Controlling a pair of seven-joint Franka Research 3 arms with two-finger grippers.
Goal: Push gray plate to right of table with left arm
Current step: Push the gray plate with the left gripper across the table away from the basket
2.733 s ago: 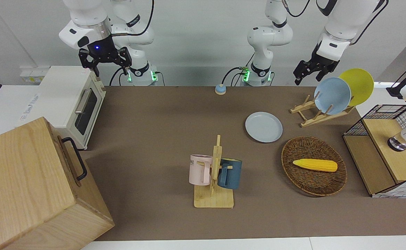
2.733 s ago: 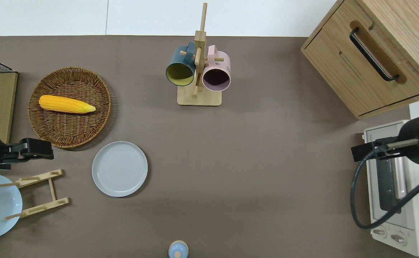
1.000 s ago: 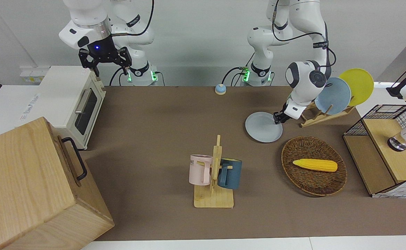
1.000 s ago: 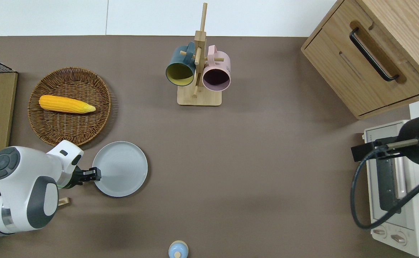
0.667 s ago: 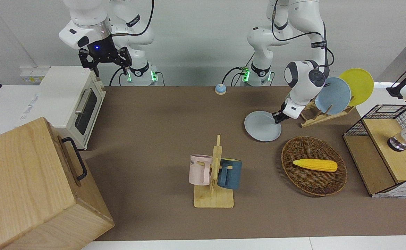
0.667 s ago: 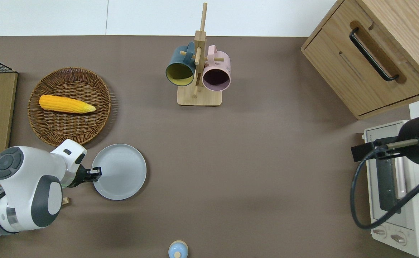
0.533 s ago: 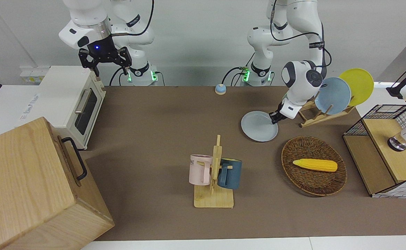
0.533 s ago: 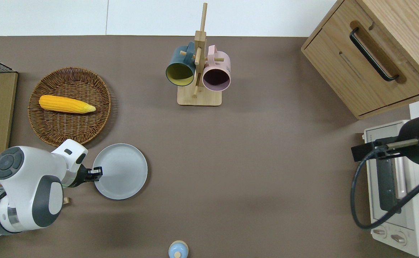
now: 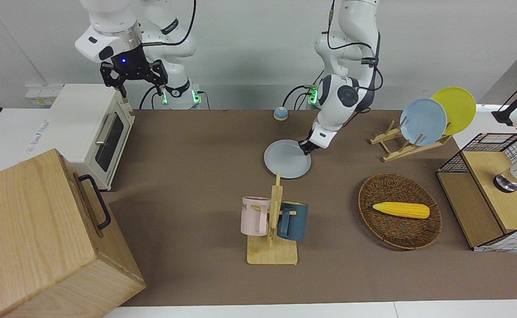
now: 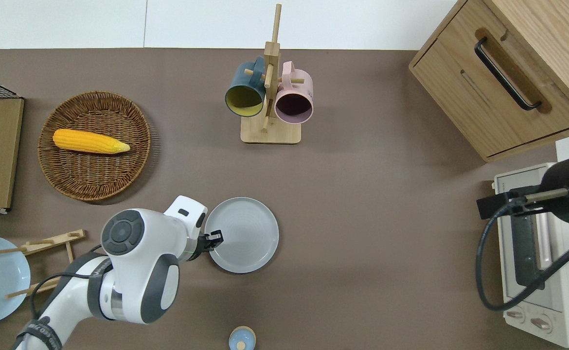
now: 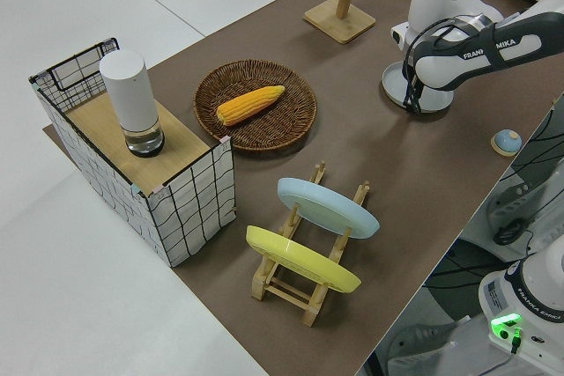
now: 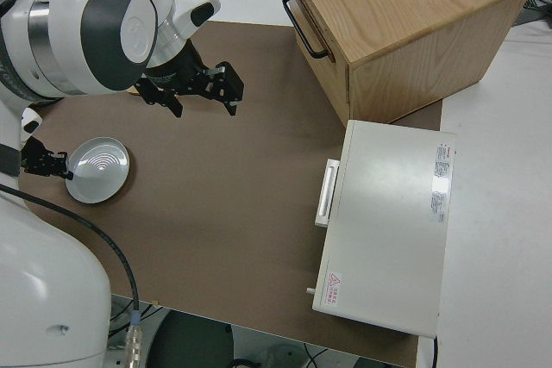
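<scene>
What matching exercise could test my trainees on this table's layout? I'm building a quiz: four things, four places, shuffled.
Things:
1. gray plate
2. corn cob
3. pink mug
4. yellow plate

Places:
A. in the wicker basket
B. hung on the wooden mug tree
C. flat on the table, at the left gripper
D. standing in the wooden dish rack

Pairs: 1-C, 2-A, 3-B, 4-D

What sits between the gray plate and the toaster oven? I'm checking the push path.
Nothing: the overhead view shows bare table from the gray plate to the toaster oven.
</scene>
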